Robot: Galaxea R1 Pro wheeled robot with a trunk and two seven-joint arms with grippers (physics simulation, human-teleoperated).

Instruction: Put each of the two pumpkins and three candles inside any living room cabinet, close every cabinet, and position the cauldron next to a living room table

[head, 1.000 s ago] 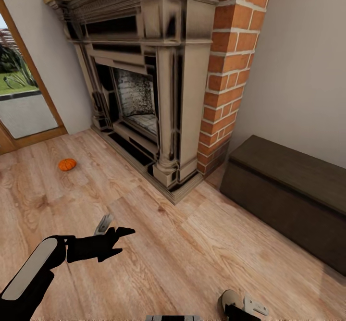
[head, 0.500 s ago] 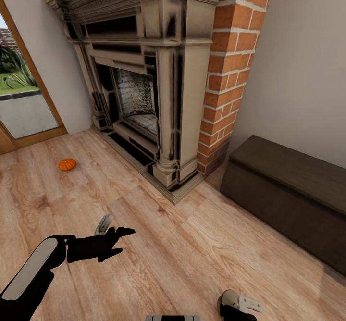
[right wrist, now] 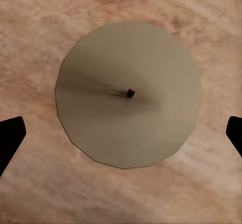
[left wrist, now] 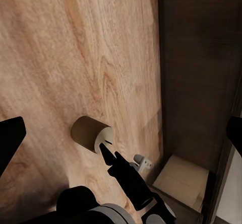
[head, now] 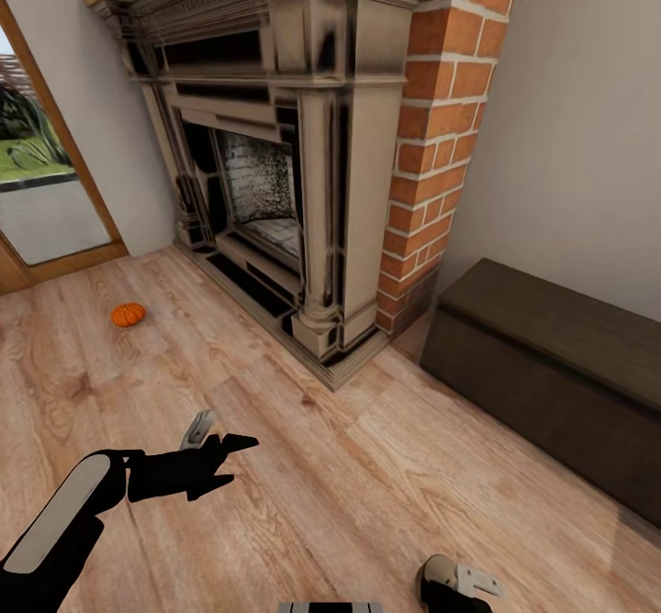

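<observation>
One candle point(right wrist: 128, 94): directly under the right gripper point(right wrist: 121, 133), between its wide-spread fingers.
Left gripper point(left wrist: 121, 136): spread wide, empty.
Pumpkin point(head: 128, 314): far beyond left gripper.

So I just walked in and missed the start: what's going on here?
A two-armed robot stands on a wood floor by a fireplace. Its right tool hangs open directly above a beige candle standing on the floor. One pumpkin lies on the floor near the glass door, and the dark cabinet sits open against the wall.
</observation>
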